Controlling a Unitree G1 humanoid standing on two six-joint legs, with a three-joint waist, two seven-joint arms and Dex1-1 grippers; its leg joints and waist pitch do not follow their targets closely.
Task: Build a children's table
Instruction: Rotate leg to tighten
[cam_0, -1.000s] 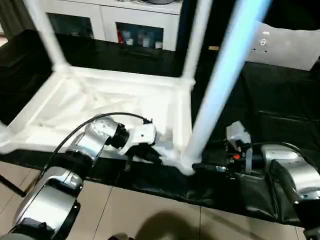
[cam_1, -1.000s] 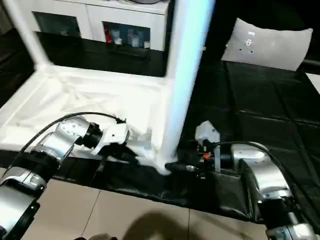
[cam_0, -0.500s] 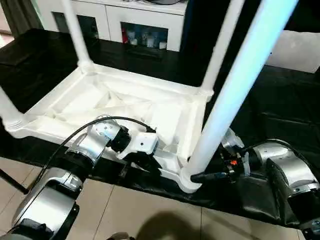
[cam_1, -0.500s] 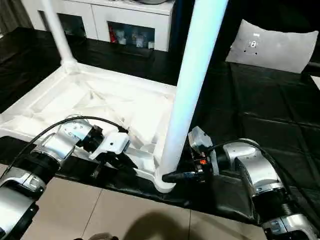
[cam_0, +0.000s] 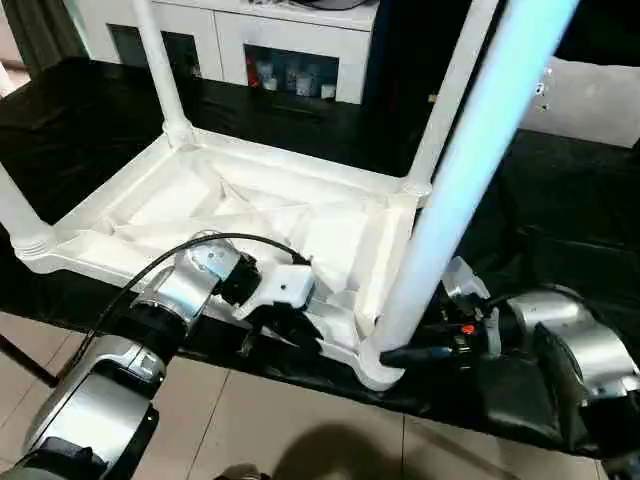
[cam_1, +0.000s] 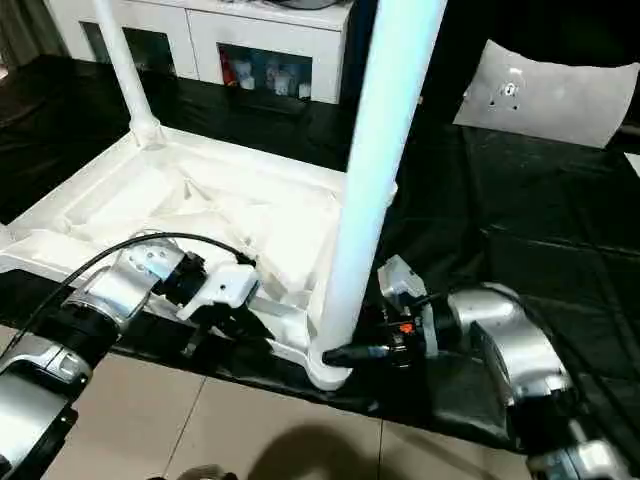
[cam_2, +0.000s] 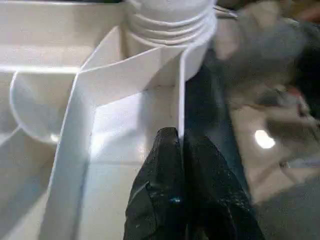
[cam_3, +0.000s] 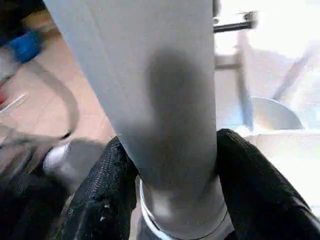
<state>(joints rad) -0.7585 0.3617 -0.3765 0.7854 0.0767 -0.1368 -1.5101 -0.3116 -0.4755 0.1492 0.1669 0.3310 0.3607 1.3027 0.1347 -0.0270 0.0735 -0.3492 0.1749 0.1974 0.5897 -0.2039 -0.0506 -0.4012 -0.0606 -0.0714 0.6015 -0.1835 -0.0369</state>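
The children's table (cam_0: 270, 215) is seen upside down on the black-covered tabletop (cam_0: 560, 200), ribbed underside up, its long axis running from the robot's near right to its far left. All four legs are judged to be seated in the corner sockets and point upward; the near-right leg (cam_0: 470, 150) is the one being worked. The right claw (cam_3: 170, 200) is clenched around that leg just above its socket, while the left claw (cam_2: 177, 190) is pinched on the thin near rim of the top. What remains, apparently, is final tightening and the table being turned upright.
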